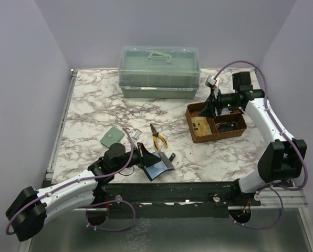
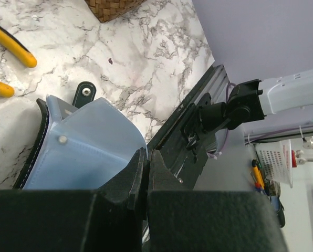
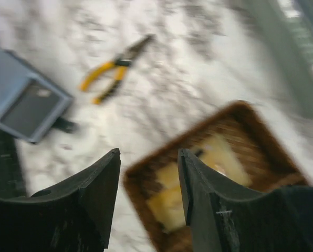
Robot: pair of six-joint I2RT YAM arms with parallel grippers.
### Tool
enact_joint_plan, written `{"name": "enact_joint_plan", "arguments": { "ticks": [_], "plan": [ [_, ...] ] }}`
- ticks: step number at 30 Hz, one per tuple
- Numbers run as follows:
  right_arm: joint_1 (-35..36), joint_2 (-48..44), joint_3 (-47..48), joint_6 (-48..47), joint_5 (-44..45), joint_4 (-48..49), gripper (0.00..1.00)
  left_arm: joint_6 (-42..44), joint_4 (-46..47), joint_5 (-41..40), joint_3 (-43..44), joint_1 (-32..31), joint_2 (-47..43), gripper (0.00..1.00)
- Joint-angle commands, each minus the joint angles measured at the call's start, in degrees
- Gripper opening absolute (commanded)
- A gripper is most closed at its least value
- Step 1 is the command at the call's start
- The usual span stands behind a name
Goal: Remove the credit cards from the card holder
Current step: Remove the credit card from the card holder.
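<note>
The card holder (image 2: 83,152) lay open near the front edge of the bench (image 1: 93,105), its blue-grey lining facing up. The left end effector (image 2: 146,161) was closed tight on a corner of that lining, pinning it in place. The right end effector (image 3: 148,155) hung over the wicker basket (image 1: 219,138), well apart from the holder, its fingers spread wide with nothing between them. In the blurred right wrist view a grey rectangle, probably a credit card (image 3: 33,109), sat against the lining. The step in hand looked like holding the wallet open, with a card not yet out. The next move would call for the left end effector to open and let go of the lining
</note>
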Motion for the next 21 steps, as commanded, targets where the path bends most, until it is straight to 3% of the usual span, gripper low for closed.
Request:
{"name": "enact_joint_plan", "arguments": {
  "ticks": [1,7,11,18,21],
  "plan": [
    [0.06,0.42,-9.26,5.55,-29.61,-2.24,0.54,3.43,4.18,4.36,4.58,0.17,5.33,0.0],
    [0.06,-2.47,-14.17,3.93,-32.42,-0.82,0.54,6.17,7.38,8.43,10.29,0.08,16.47,0.0],
    [0.06,-6.44,-19.01,8.74,-31.88,5.97,0.55,6.44,9.52,10.07,11.35,-0.12,21.65,0.0],
    [0.22,-6.01,-22.62,10.2,-31.49,9.04,0.55,0.79,8.93,6.03,3.36,-0.01,21.3,0.0],
    [1.55,-4.64,-22.68,10.02,-31.3,8.65,0.55,-3.33,8.05,1.67,-0.5,-0.03,20.21,0.06]
  ]
}}
